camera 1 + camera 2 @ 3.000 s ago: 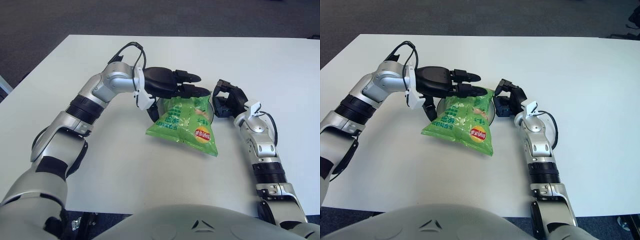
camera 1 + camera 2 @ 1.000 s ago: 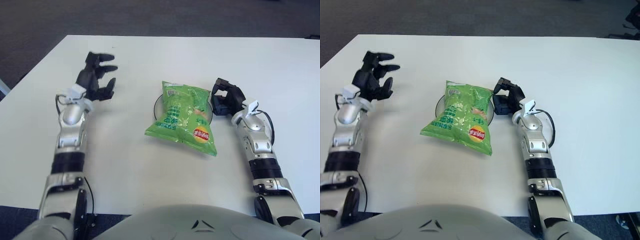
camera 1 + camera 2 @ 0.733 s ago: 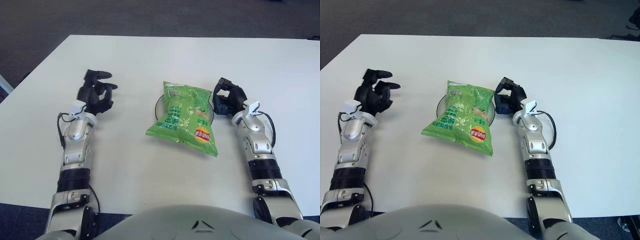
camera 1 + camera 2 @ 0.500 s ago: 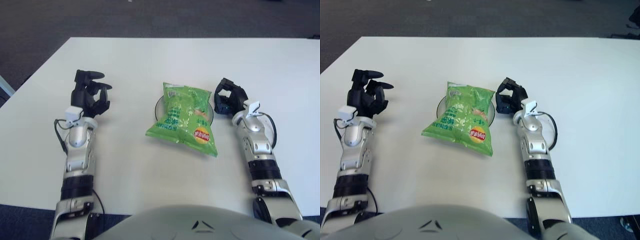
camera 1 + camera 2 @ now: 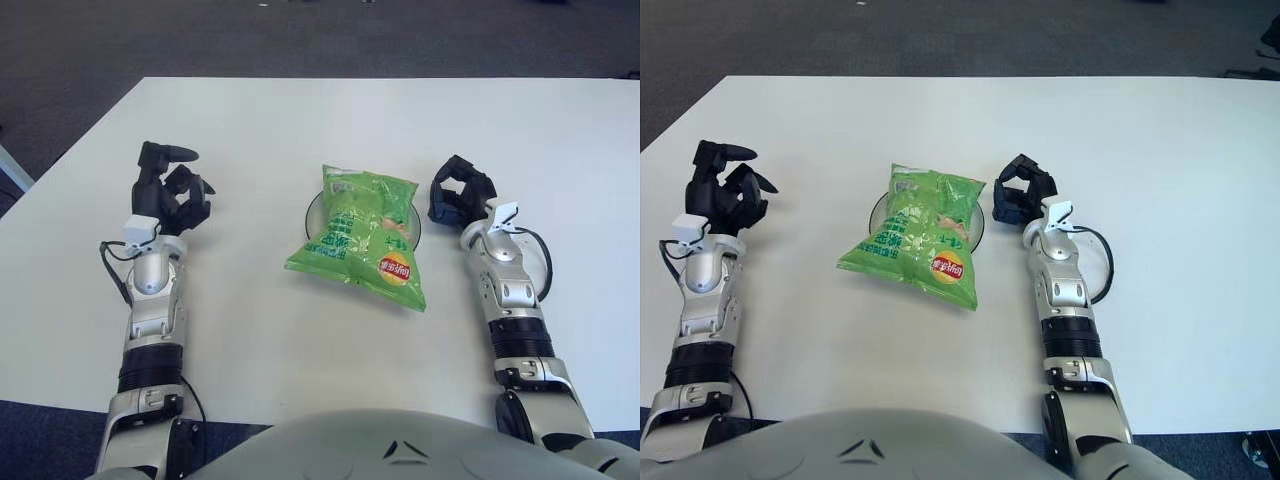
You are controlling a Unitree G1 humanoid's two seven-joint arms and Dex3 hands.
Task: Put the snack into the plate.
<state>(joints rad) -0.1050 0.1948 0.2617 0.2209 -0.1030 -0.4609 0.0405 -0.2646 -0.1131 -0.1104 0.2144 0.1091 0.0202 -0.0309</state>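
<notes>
- While both arms lie stretched along the lower part of the frame, neither is working the white table [image 5: 300,330] right now
- Left of centre, the left hand [image 5: 168,196] sits well apart from the bag, fingers loosely curled and holding nothing
- Right of centre, the right hand [image 5: 458,197] shows just beside the plate's right edge, fingers curled in, also gripping nothing
- Dead centre, the snack [image 5: 362,236] is a green crisp packet with a red and yellow logo low on its front, puffy and crinkled, lying flat and tilted
- Its upper half covers the plate [image 5: 312,210], a small round dish with only slivers of rim peeking out either side; the lower half overhangs toward the near edge and looks to rest on the table
- Judging by that, the job looks essentially done: bag on plate, hands off, at most a nudge to centre it
</notes>
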